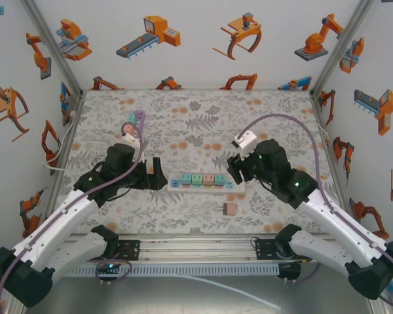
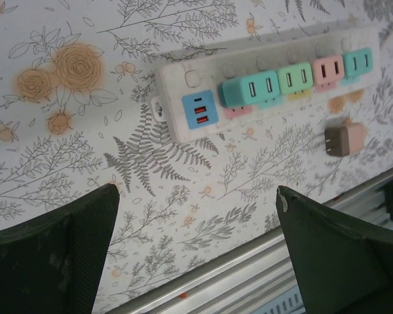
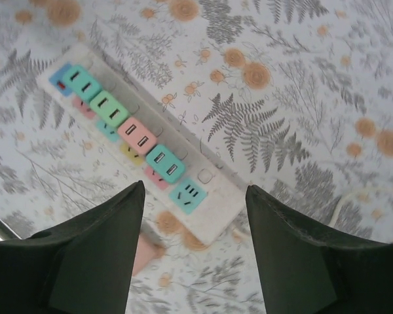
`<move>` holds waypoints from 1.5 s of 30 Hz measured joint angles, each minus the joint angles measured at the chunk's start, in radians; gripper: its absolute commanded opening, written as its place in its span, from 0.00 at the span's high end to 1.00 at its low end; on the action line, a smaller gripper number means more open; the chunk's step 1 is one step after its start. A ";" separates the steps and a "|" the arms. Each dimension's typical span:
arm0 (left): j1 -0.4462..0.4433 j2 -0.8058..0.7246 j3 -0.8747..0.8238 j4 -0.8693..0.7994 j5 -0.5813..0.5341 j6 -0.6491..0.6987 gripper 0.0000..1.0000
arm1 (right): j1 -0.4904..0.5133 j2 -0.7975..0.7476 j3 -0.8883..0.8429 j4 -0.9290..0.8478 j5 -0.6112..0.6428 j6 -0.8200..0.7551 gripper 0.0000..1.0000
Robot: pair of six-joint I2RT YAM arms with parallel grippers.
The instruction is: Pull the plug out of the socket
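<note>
From above, the left gripper (image 1: 156,175) sat spread wide at the left end of the socket strip (image 1: 202,182), seemingly placed to brace it. Its wrist view showed a loose plug (image 2: 344,139) lying on the counter (image 2: 65,150) near the strip. The right gripper (image 3: 195,190) hovered spread and empty over the seated plugs (image 3: 137,137), probably lining up on one.

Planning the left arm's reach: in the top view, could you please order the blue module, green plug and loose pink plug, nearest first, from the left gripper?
1. blue module, left end of the strip.
2. green plug, mid-strip.
3. loose pink plug, on the table, front right.
</note>
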 measured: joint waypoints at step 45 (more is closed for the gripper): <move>0.042 0.599 0.000 0.315 0.086 -0.262 0.44 | -0.073 0.595 0.077 -0.008 -0.428 -0.647 0.75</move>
